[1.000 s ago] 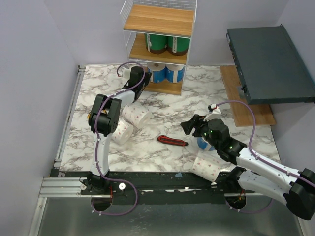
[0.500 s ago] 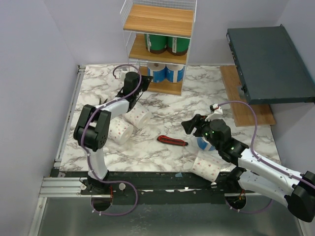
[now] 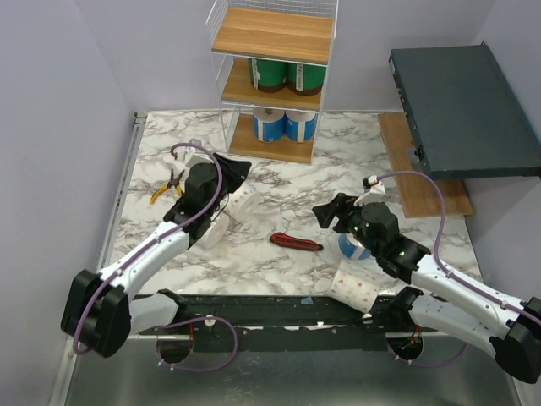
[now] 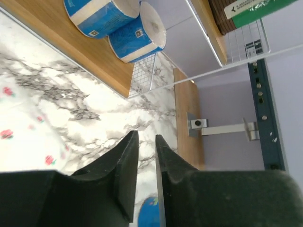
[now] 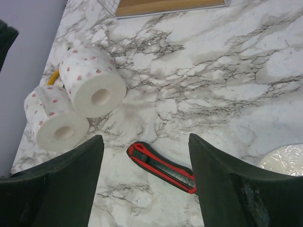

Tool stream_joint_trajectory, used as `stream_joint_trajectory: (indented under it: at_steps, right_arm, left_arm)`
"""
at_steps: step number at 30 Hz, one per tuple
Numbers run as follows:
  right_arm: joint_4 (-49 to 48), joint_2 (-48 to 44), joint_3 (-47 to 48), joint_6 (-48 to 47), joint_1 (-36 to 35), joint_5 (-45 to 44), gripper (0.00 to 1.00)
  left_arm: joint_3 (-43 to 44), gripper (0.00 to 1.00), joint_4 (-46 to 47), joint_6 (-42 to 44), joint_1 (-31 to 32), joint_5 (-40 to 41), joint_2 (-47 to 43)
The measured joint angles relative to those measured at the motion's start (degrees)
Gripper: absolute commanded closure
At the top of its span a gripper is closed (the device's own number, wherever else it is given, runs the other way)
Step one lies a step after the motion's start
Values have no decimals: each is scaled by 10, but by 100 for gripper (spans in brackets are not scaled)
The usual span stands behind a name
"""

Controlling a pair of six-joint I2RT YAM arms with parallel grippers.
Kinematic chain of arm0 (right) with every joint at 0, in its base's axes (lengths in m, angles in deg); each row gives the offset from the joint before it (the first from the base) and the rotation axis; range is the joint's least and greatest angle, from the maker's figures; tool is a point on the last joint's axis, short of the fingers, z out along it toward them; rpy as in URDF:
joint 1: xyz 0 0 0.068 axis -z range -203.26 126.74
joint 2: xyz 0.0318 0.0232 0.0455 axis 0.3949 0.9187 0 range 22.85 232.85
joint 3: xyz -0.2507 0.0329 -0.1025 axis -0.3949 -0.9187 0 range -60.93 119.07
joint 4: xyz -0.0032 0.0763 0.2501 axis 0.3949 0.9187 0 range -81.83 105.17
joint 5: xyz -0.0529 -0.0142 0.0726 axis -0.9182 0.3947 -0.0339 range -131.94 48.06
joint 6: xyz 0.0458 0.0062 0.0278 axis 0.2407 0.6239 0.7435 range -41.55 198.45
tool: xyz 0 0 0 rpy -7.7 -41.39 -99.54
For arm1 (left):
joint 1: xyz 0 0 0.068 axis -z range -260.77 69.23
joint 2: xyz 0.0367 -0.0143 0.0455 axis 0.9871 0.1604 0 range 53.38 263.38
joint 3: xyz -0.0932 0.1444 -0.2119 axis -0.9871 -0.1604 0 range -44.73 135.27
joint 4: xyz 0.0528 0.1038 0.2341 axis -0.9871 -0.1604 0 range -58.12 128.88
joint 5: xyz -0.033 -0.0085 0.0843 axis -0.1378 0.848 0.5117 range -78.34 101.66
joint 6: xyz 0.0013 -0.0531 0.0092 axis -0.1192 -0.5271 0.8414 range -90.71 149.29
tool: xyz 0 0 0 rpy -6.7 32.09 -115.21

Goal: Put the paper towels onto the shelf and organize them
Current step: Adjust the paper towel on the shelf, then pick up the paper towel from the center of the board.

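Wood-tiered wire shelf (image 3: 272, 34), glossy marbled table (image 3: 287, 199)

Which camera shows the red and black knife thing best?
The right wrist view is best: the red-and-black utility knife lies close, large and sharp in the lower middle of the picture. The top external view shows it whole but small and thin. The left wrist view does not show it at all.
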Motion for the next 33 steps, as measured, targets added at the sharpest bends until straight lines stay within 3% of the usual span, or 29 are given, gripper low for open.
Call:
stream_joint_trajectory:
  at_steps: [6, 13, 14, 16, 23, 29, 33]
  right_arm:
    - [78, -2, 31, 21, 0, -56, 22]
    - [216, 9, 145, 26, 0, -136, 21]
    - [234, 13, 163, 26, 0, -144, 21]
    - [282, 27, 211, 27, 0, -164, 21]
    - [403, 64, 256, 50, 0, -199, 22]
    - [461, 98, 224, 89, 0, -189, 26]
    - [471, 109, 217, 97, 0, -177, 28]
  left_arm:
    - [-66, 58, -66, 83, 19, 45, -139]
    - [-148, 43, -126, 133, 35, 48, -255]
    - [-155, 34, -127, 137, 35, 47, -264]
    - [-169, 21, -128, 143, 35, 48, -280]
    - [-240, 2, -145, 76, 35, 91, -369]
    - [-328, 1, -126, 8, 33, 96, -450]
    - [-334, 2, -109, -6, 33, 91, -448]
